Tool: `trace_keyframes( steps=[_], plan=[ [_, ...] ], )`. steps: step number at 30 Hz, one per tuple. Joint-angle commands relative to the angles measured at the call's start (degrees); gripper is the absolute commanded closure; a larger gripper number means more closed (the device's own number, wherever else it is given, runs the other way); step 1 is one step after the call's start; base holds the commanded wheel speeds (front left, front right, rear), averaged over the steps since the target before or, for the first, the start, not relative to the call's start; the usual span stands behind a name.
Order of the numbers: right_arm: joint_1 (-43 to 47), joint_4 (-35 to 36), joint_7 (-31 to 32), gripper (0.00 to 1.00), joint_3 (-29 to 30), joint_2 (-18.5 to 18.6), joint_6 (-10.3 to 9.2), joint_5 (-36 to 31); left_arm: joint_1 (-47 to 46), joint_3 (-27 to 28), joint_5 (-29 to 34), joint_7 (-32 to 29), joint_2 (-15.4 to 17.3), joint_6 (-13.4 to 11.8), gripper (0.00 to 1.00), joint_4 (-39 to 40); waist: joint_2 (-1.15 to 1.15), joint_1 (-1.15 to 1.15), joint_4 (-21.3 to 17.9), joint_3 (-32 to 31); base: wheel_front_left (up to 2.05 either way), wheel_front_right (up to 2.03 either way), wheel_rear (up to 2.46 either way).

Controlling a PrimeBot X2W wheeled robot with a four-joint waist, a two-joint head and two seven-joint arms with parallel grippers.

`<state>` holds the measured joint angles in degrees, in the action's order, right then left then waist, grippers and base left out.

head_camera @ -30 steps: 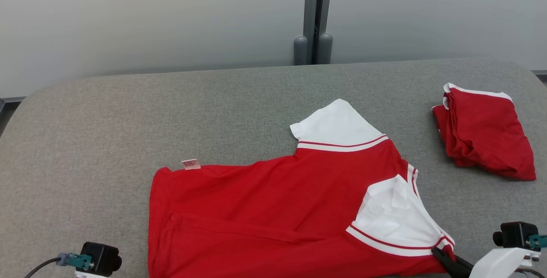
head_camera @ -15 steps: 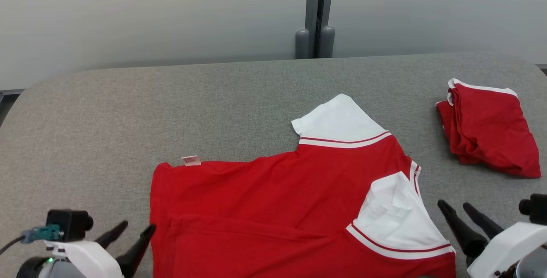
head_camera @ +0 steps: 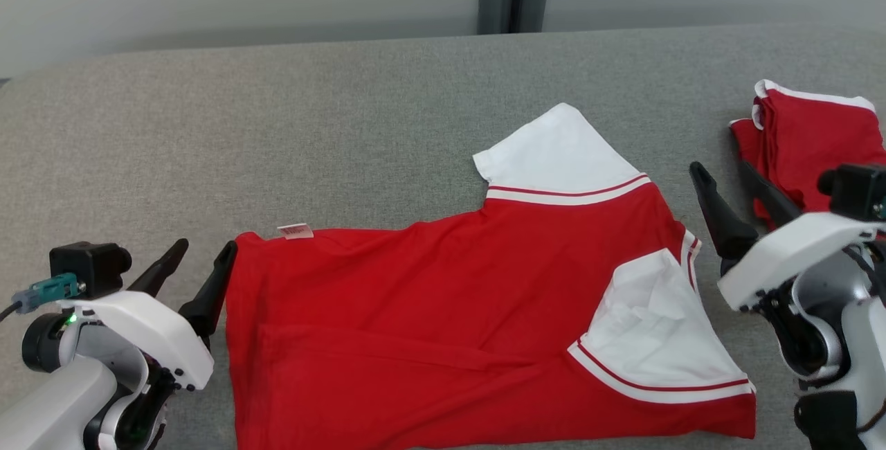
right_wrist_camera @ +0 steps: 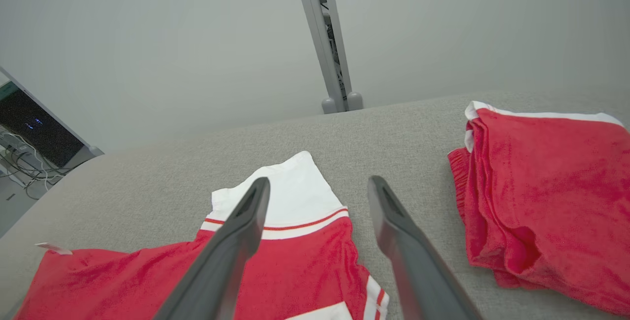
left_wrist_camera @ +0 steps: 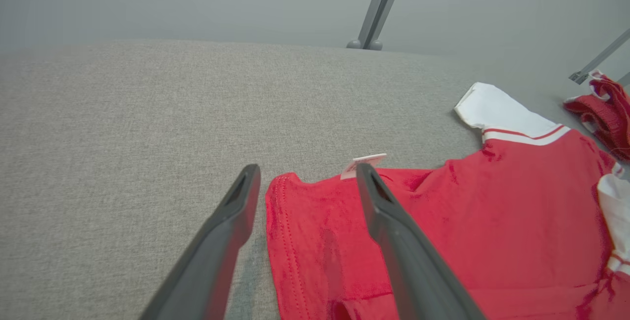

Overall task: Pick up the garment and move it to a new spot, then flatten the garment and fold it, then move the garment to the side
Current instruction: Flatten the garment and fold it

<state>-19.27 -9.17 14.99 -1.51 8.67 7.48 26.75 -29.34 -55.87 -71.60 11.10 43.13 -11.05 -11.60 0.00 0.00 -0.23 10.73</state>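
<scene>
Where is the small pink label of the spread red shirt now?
In the head view, the label sticks out from the far edge of the shirt, near its left corner, just right of the open left gripper.

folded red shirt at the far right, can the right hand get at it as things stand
Probably yes. The right hand is open and empty, hovering just beside the folded shirt, and in the right wrist view only bare grey table lies between them.
</scene>
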Motion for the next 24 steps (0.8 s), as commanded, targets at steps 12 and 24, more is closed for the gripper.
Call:
trace_keyframes(
  steps=[12, 24],
  plan=[
    [-25.3, -22.2, 0.1, 0.00, -9.3, 2.0, 0.02, -0.1, -9.0, -1.7, 3.1, -3.3, -3.9, 5.8, 0.00, -7.9, 0.00, 0.00, 3.7, 9.2, 0.00, 0.00, 0.00],
    [-39.8, -37.6, 2.3, 0.00, -14.2, 2.6, 0.02, 0.9, -15.2, -3.3, 5.9, -6.3, -5.5, 9.1, 0.00, -8.0, 0.00, 0.00, 7.8, 15.8, 0.00, 0.00, 0.00]
  ],
)
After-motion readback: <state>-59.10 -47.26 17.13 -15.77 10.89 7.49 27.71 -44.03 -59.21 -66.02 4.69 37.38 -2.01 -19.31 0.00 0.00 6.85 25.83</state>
